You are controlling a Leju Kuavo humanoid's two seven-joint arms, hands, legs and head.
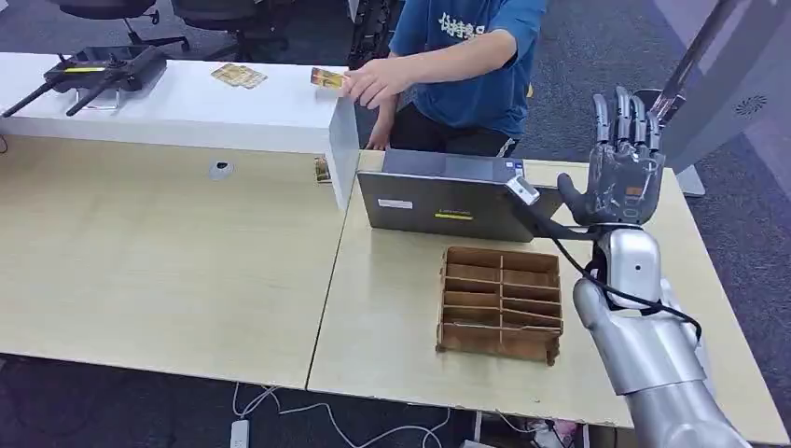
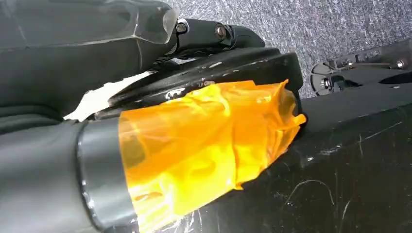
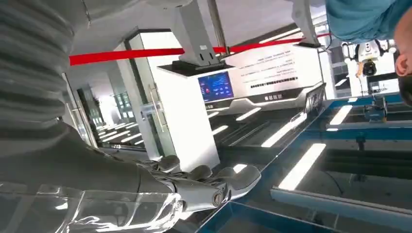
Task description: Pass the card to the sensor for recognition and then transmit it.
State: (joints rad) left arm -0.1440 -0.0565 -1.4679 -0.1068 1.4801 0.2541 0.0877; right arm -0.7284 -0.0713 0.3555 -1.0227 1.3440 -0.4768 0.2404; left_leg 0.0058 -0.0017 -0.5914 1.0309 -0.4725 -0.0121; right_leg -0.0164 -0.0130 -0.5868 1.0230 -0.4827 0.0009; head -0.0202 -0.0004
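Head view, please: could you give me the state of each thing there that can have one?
Right robot hand: raised above the table, fingers apart, holding nothing.
Laptop: lid open, back toward the robot.
Cardboard organiser: flat on the table, compartments look empty.
Card: in a person's hand, above the white shelf's end.
Loose cards: lying on that shelf.

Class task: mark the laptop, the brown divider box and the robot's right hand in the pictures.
laptop [image 1: 438, 203], head view, back of its grey lid.
divider box [image 1: 501, 303], head view, a middle partition.
right hand [image 1: 623, 168], head view, middle of the raised, empty hand.
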